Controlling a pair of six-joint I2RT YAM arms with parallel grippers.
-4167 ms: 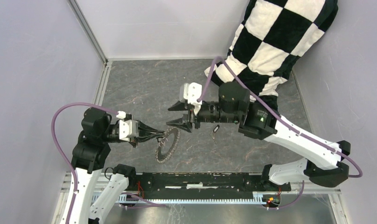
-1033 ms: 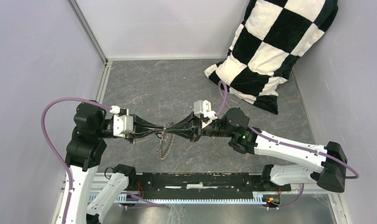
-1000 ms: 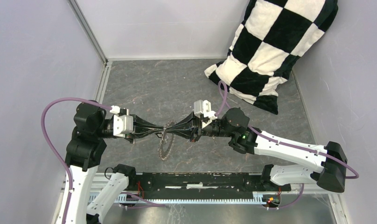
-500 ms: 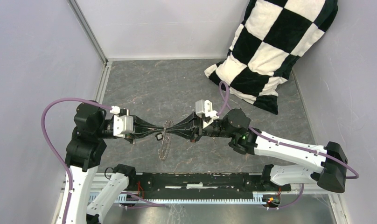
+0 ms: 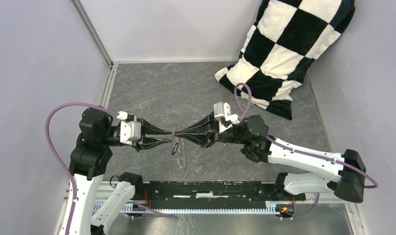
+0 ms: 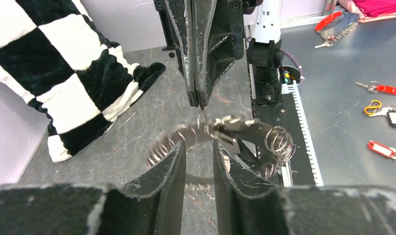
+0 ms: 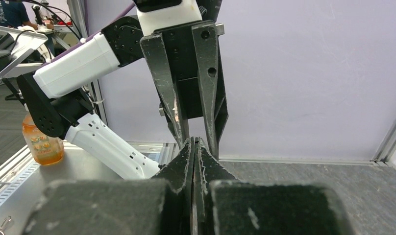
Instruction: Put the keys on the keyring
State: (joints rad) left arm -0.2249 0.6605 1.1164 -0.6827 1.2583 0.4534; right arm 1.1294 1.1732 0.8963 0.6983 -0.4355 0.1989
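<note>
1. Gripped by its upper rim in the right hand [image 5: 177, 132]: the keyring [image 5: 182, 155], pinched at the very tips, with no gap to be seen there from the right wrist view.
2. Hung edge-on below those tips over the grey marbled surface [image 5: 152, 88], roughly midway between the two arms. Cannot tell whether its lower edge touches the surface.
3. Seen from the left wrist only as a smeared arc of small metal loops, too blurred to count.
4. Open at the left hand [image 5: 171, 137]: parted, aimed tip to tip at the right hand, stopped just short of the ring and not clamped on it.
5. Just below the left fingertips and right beside the ring: a small black-headed key [image 5: 175, 147]. Cannot tell whether hooked on the ring or only lying against it; likewise blurred from the left wrist.
6. Propped in the far right corner against the wall, well apart from both hands: a black-and-white checkered cushion [image 5: 289, 49].
7. Beyond the near edge, from the left wrist view: on a separate grey top, a red tag [image 6: 377, 89] among other small tags and loose rings.
8. To the left in the right wrist view: an orange bottle [image 7: 42, 142] on a side bench.
</note>
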